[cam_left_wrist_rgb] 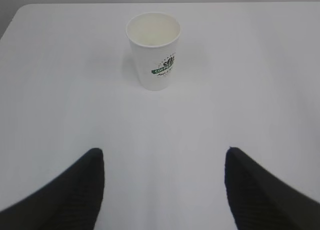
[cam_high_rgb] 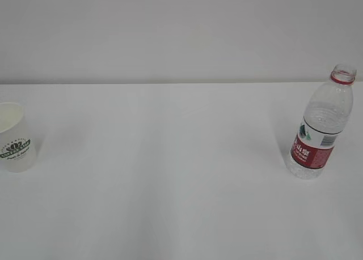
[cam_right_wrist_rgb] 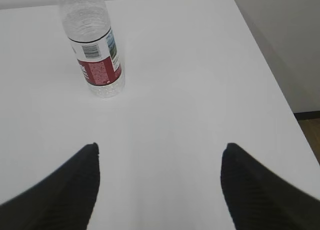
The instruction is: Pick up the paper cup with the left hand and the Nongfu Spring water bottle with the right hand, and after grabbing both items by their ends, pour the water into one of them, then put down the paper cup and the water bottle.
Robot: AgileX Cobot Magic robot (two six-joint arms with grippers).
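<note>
The white paper cup [cam_high_rgb: 15,138] with a green logo stands upright at the table's left edge in the exterior view. In the left wrist view the paper cup [cam_left_wrist_rgb: 154,50] sits well ahead of my left gripper [cam_left_wrist_rgb: 164,152], which is open and holds nothing. The uncapped Nongfu Spring water bottle [cam_high_rgb: 321,127], clear with a red label, stands upright at the right. In the right wrist view the bottle [cam_right_wrist_rgb: 95,47] is ahead and to the left of my open, unloaded right gripper [cam_right_wrist_rgb: 161,147]. I cannot make out water in the bottle. Neither arm shows in the exterior view.
The white table [cam_high_rgb: 170,175] stretches between cup and bottle, with a pale wall behind. In the right wrist view the table's right edge [cam_right_wrist_rgb: 272,84] drops off to a wall and floor.
</note>
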